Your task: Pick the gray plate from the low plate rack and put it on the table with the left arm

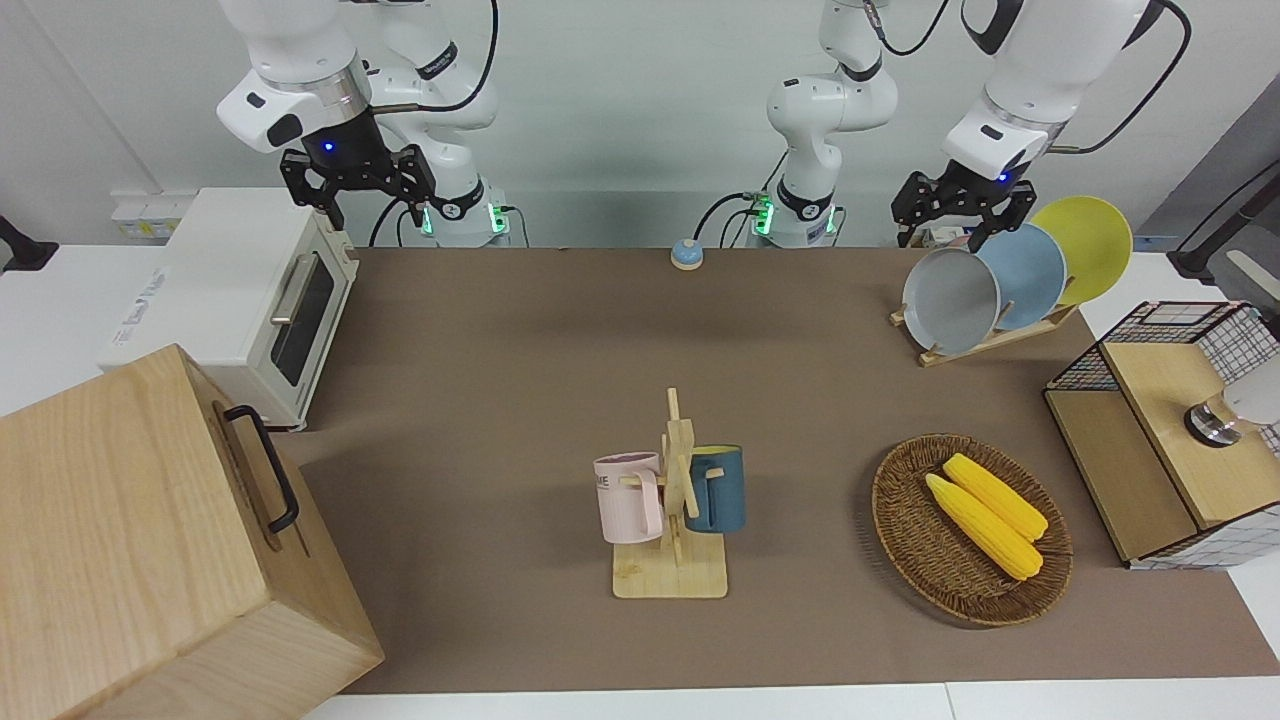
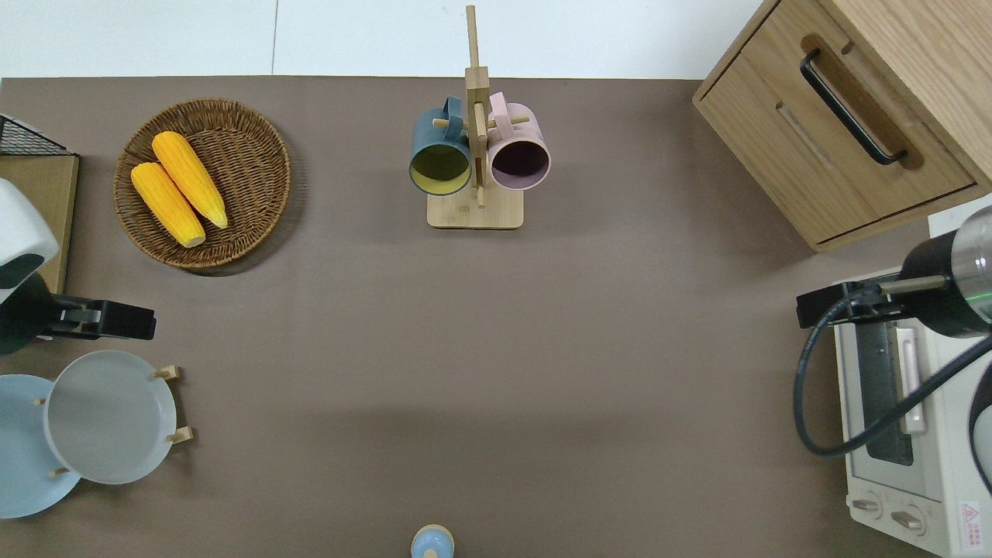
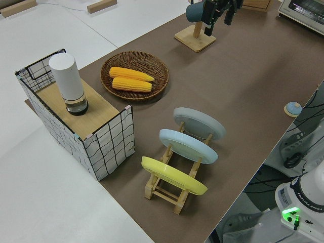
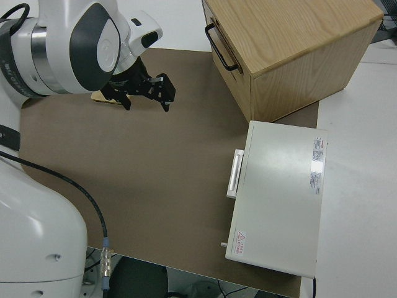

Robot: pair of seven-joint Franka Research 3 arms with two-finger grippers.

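Observation:
The gray plate (image 1: 950, 300) leans in the end slot of the low plate rack (image 1: 985, 340) that faces the table's middle, at the left arm's end of the table (image 1: 560, 380). It also shows in the overhead view (image 2: 108, 416) and the left side view (image 3: 199, 123). My left gripper (image 1: 948, 232) is open and empty, up in the air. In the overhead view the left gripper (image 2: 101, 322) is over the table just past the plate's rim, on the side away from the robots. My right gripper (image 1: 355, 195) is open and parked.
A light blue plate (image 1: 1030, 275) and a yellow plate (image 1: 1085, 245) stand in the same rack. A wicker basket (image 1: 905, 540) with two corn cobs, a mesh-sided wooden box (image 1: 1160, 440), a mug stand (image 1: 672, 500), a blue bell (image 1: 686, 254), a toaster oven (image 1: 240, 300) and a wooden cabinet (image 1: 140, 540) are on the table.

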